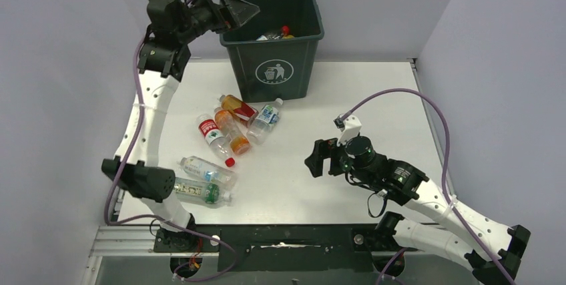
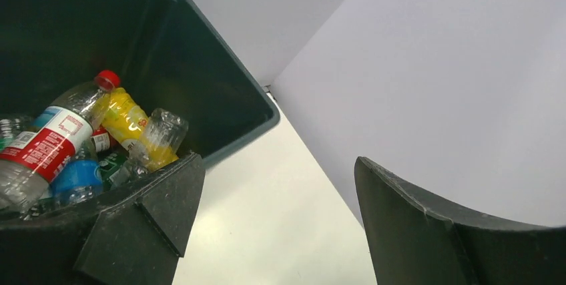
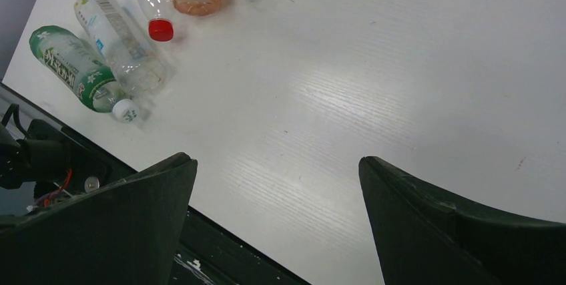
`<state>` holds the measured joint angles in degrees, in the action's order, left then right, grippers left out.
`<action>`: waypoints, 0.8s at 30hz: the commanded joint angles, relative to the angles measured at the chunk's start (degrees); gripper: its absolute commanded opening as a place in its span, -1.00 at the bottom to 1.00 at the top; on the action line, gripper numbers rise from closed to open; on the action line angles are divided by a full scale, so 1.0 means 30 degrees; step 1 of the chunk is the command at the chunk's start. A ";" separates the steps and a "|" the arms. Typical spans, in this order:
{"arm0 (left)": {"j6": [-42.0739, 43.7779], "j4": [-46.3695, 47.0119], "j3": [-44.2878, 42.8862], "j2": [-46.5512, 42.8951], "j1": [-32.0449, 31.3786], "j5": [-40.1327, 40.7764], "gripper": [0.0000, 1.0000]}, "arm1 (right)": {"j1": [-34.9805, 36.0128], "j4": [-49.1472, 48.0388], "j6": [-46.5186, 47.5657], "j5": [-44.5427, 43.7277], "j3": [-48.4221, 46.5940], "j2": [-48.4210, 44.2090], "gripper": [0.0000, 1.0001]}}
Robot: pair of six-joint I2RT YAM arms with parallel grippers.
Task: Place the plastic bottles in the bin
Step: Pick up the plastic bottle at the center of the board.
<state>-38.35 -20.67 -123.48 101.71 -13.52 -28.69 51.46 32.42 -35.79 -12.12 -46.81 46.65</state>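
green plastic, dark: the bin (image 1: pixel 273 75) stands at the far edge of the table (image 1: pixel 374 98), left of its middle. inside it lie several bottles, among them a red-labelled bottle (image 2: pixel 47 145) and a yellow bottle (image 2: pixel 130 123). the left gripper (image 1: pixel 239 10) hangs over the bin's left rim, jaws apart, holding nothing. the right gripper (image 1: pixel 320 157) hovers low over the table's right half, jaws wide, empty. six bottles lie outside: four clustered just before the bin, including a red-capped bottle (image 1: pixel 233 133), and two by the near-left corner, a clear bottle (image 1: pixel 207 170) and a green-labelled bottle (image 1: pixel 200 191). judgement: task partly done, perhaps half left.
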 commanded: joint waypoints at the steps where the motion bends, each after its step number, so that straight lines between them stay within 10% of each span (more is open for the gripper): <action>1: 0.1372 -0.0131 0.3091 -0.2738 -0.0018 0.0419 0.67 | 0.0170 -0.1209 0.0352 0.0288 -0.0583 0.0253 0.95; 24: 0.7149 -0.0613 1.6604 -0.6329 -0.5640 1.0164 0.69 | 0.0237 -0.1815 -0.0213 0.0876 -0.0217 0.0687 0.96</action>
<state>-20.47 -27.94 -77.01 83.90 -29.32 -3.51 51.72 30.00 -35.38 -9.80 -46.83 50.35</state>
